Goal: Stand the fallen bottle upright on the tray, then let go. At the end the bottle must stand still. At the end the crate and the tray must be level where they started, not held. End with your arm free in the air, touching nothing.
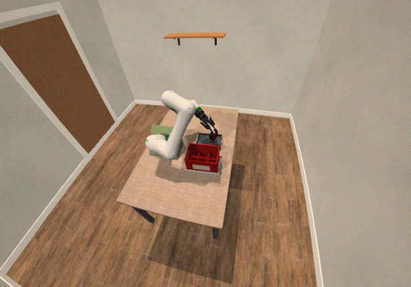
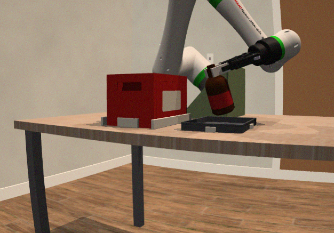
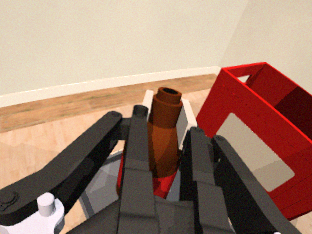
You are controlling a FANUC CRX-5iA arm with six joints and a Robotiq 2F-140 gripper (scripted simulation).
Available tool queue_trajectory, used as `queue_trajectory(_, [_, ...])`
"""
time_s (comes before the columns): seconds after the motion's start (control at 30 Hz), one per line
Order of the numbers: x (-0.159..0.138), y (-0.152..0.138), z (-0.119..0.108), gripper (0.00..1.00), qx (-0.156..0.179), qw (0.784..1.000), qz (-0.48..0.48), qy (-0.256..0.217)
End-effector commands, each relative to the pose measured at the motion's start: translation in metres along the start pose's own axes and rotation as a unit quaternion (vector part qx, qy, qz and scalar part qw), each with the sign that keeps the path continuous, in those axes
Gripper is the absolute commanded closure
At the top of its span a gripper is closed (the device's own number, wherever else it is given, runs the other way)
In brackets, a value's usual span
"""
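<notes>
The pincer (image 2: pixel 213 70) grips the red-banded bottle (image 2: pixel 219 95); arm (image 2: pixel 244 12) reads FANUC.

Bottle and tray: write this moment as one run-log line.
pincer: shut on bottle neck | bottle: airborne, tilted, above tray | crate: untouched

1. We see a pale wooden table (image 2: pixel 80 129) on dark legs filling the middle of the exterior frame.
2. A red crate (image 2: pixel 140 101) rests on it, centre left.
3. A black tray (image 2: pixel 194 126) lies just right of the crate, apart from it.
</notes>
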State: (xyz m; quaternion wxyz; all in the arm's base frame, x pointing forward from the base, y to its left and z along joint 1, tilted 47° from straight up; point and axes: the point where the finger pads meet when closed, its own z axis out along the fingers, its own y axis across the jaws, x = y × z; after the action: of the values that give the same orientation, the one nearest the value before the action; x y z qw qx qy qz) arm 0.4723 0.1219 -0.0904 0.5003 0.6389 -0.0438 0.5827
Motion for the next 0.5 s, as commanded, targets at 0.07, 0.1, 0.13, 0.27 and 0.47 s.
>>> queue_trajectory(0.07, [-0.003,0.0,0.001,1.0,0.0,1.0,0.0,0.0])
queue_trajectory(0.1, [-0.004,0.0,0.001,1.0,0.0,1.0,0.0,0.0])
queue_trajectory(0.13, [-0.005,0.0,0.002,1.0,0.0,1.0,0.0,0.0])
queue_trajectory(0.27, [-0.01,0.0,0.003,1.0,0.0,1.0,0.0,0.0])
queue_trajectory(0.47, [-0.016,0.0,0.006,1.0,0.0,1.0,0.0,0.0])
